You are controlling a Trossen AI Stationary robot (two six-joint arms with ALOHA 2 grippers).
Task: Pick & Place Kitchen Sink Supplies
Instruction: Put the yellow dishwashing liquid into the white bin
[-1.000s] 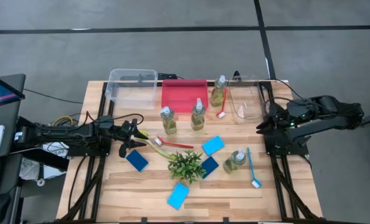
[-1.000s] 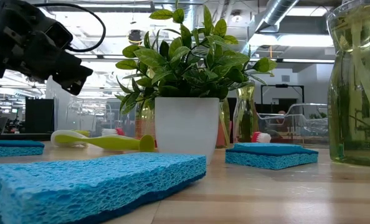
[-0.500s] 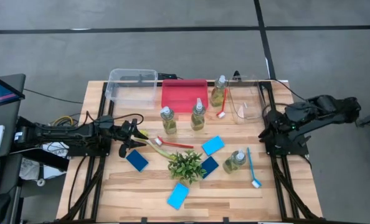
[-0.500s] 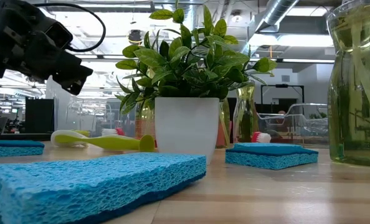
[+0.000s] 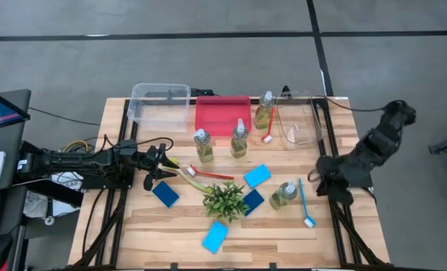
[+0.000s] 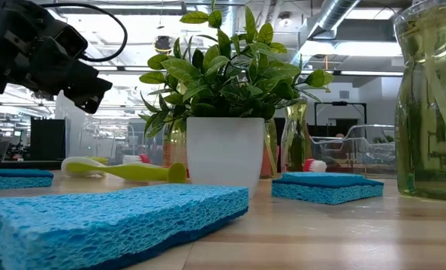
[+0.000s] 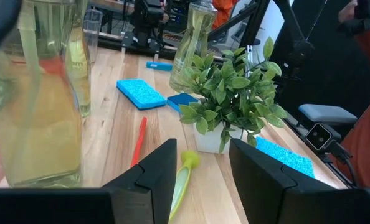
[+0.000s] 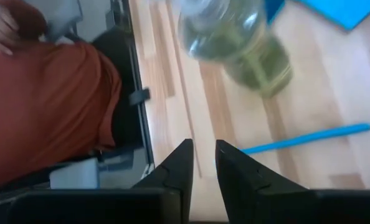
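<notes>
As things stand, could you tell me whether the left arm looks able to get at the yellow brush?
Probably yes. The left gripper is open, and the yellow brush lies just ahead between its fingers, with bare wood around it; the red brush lies beside it, apart.

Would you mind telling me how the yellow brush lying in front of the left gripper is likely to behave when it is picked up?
The yellow brush looks thin and light. Lying flat on the table, it may skid if nudged. Its rounded handle could slip between the left gripper's fingers.
</notes>
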